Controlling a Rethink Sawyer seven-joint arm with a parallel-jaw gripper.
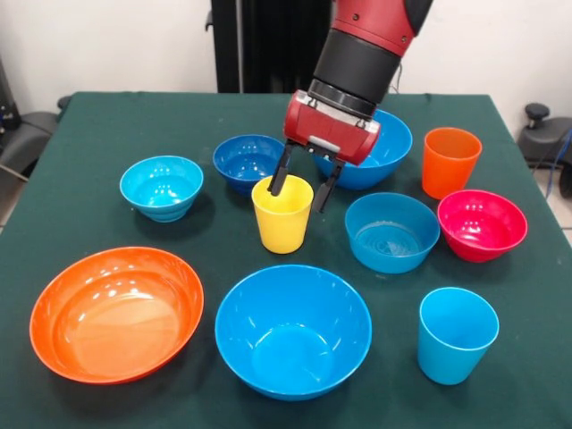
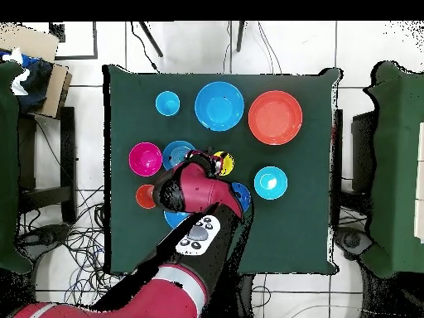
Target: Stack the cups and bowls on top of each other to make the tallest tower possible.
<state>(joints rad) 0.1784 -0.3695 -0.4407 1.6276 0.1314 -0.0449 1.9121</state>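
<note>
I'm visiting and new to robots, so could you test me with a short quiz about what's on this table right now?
1. True or false: the fingers of the gripper are spread open around the rim of the yellow cup.
2. Which cup stands nearest the magenta-red bowl in the front view? A) the yellow cup B) the orange cup C) the light blue cup
3. Fill in: the wide orange bowl sits on the ______ tablecloth.

Key: 1 true. 2 B. 3 green.
</note>
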